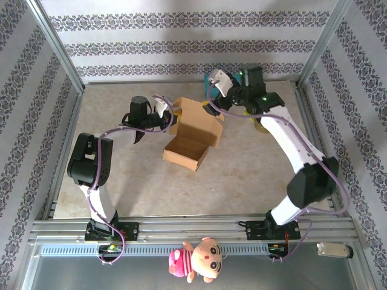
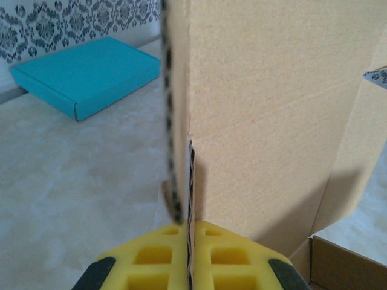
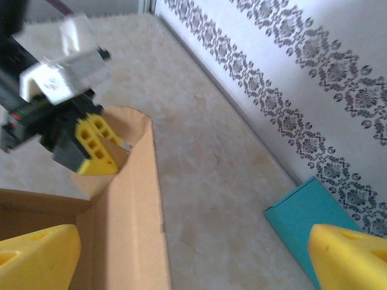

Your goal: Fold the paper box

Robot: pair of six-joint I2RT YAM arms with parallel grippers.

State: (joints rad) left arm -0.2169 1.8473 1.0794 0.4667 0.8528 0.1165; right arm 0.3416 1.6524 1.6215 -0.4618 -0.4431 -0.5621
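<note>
The brown paper box (image 1: 188,140) sits mid-table with its tray open toward me and its lid panel (image 1: 199,118) raised. My left gripper (image 1: 172,117) is at the lid's left side, and its yellow fingers (image 2: 151,260) are shut on a thin cardboard flap edge (image 2: 191,181). The lid panel (image 2: 272,109) rises just to the right of that edge. My right gripper (image 1: 213,104) hovers at the lid's far right corner. It (image 3: 193,260) stands wide open, with the lid's edge (image 3: 142,205) between the spread fingers near the left pad (image 3: 36,254). The left gripper (image 3: 94,148) also appears in the right wrist view.
A flat teal box (image 2: 84,75) lies by the back wall, partly behind the right wrist (image 1: 209,81). Something yellow (image 1: 261,127) lies under the right forearm. Patterned walls and metal frame posts close in three sides. A plush doll (image 1: 196,260) hangs on the front rail.
</note>
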